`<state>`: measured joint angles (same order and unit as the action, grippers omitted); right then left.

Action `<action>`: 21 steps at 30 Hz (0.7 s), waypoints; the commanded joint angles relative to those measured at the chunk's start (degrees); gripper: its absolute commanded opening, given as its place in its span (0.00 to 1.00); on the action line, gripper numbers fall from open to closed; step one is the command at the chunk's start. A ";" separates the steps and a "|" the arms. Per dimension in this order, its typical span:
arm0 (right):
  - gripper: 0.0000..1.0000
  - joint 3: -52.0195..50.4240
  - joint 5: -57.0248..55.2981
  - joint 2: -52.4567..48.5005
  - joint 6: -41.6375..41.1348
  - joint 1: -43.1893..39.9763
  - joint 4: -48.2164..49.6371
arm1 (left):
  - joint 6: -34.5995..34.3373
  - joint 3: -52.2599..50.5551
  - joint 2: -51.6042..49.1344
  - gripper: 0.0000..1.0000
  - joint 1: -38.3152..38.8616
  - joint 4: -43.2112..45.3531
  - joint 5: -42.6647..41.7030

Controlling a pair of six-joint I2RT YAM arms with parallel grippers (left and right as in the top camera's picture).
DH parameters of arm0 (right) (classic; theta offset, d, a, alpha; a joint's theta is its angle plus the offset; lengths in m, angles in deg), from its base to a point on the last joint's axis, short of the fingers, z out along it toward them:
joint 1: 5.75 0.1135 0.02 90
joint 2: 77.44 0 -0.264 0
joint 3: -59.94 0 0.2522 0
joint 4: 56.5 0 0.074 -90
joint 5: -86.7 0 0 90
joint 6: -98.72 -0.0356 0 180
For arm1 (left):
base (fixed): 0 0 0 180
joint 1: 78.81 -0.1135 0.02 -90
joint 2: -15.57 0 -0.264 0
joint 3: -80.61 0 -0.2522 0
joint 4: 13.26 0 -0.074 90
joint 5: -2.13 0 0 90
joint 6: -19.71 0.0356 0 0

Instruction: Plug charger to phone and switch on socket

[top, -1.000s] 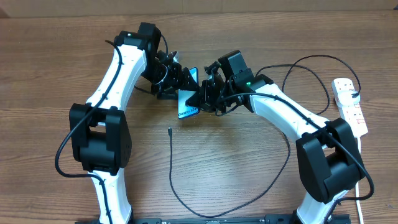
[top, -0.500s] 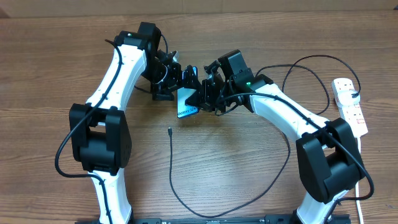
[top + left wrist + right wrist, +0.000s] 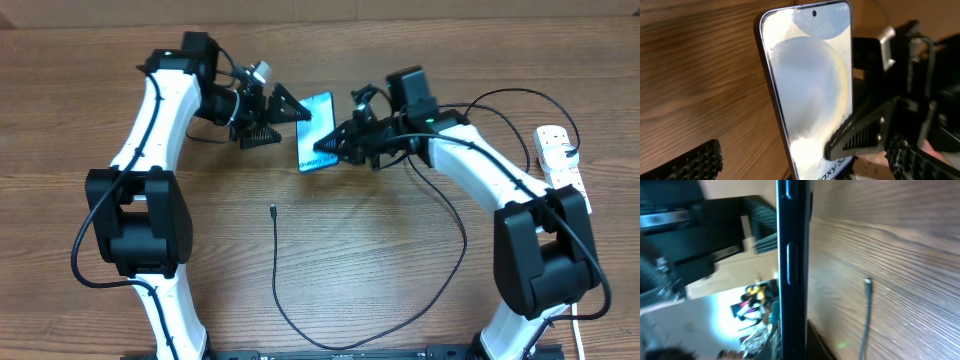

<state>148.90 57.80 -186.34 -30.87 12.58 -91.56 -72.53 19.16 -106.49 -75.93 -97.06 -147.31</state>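
Pale-screened phone (image 3: 316, 146) held tilted over desk (image 3: 370, 260) in clamped right pincer (image 3: 335, 146), likely steadying its port; left pincer (image 3: 283, 118) gapes empty alongside, charger (image 3: 275, 260) lying loose below.

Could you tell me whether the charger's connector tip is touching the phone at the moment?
Apart. The overhead view shows the charger's connector tip lying on the table, with a clear stretch of bare wood between it and the phone.
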 commanded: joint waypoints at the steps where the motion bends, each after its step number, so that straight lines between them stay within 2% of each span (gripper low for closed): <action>1: 0.04 0.50 13.79 2.16 1.03 -0.46 4.07 | 4.04 1.20 0.15 1.00 0.42 1.55 -11.13; 8: 0.04 0.50 16.96 2.16 -2.23 -0.46 6.88 | 4.02 1.20 0.15 0.96 0.63 5.27 -18.64; 13: 0.04 0.50 15.43 2.16 -4.17 -0.46 6.93 | 3.98 1.20 0.15 0.82 0.94 5.60 -18.86; 17: 0.04 0.50 11.96 2.16 -7.91 -0.44 7.74 | 4.00 1.20 0.15 0.80 1.86 5.70 -23.17; 21: 0.04 0.50 9.22 2.16 -11.67 -0.35 12.04 | 3.98 1.20 0.15 0.72 3.04 5.84 -27.61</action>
<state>148.90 70.26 -186.30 -37.73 12.01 -81.33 -69.88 19.16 -106.49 -75.15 -91.34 -166.59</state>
